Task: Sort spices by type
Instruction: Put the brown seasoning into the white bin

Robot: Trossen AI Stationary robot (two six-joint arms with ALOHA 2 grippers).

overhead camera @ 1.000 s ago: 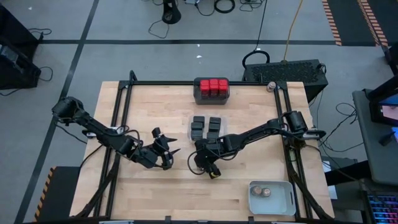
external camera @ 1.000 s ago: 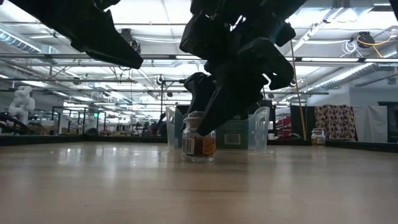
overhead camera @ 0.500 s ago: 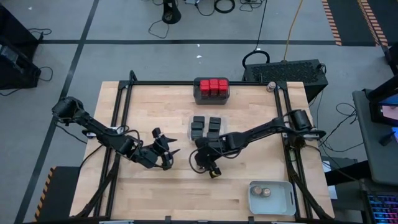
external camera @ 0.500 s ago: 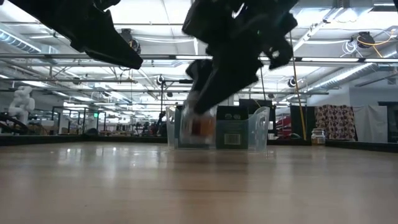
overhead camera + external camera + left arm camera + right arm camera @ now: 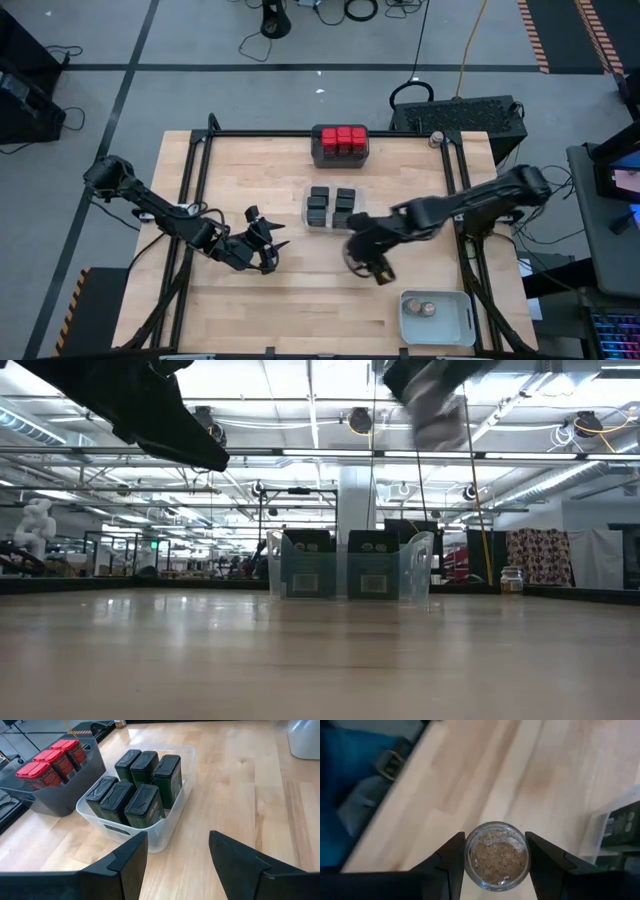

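Note:
My right gripper hangs above the table's middle right, shut on a round clear jar of brown spice; in the low view it is a blur at the top. My left gripper waits open and empty left of centre, its fingers pointing at the clear tray of black boxy spices. Red-topped spices fill the dark grey tray at the far edge. Two jars lie in the pale grey tray. My right gripper pinches the jar's round wall between its two fingers, one on each side. The fingers come slanting down from above. The jar is lifted clear of the table, one round end facing the wrist camera.
One more jar stands at the far right corner by the black frame, and it also shows in the low view. Bare wood lies along the near edge between my arms and left of the pale grey tray.
My right gripper has risen with the jar, which stood on the table a second ago and now hangs clear. It has carried the jar toward the table's right edge. My left arm has kept still.

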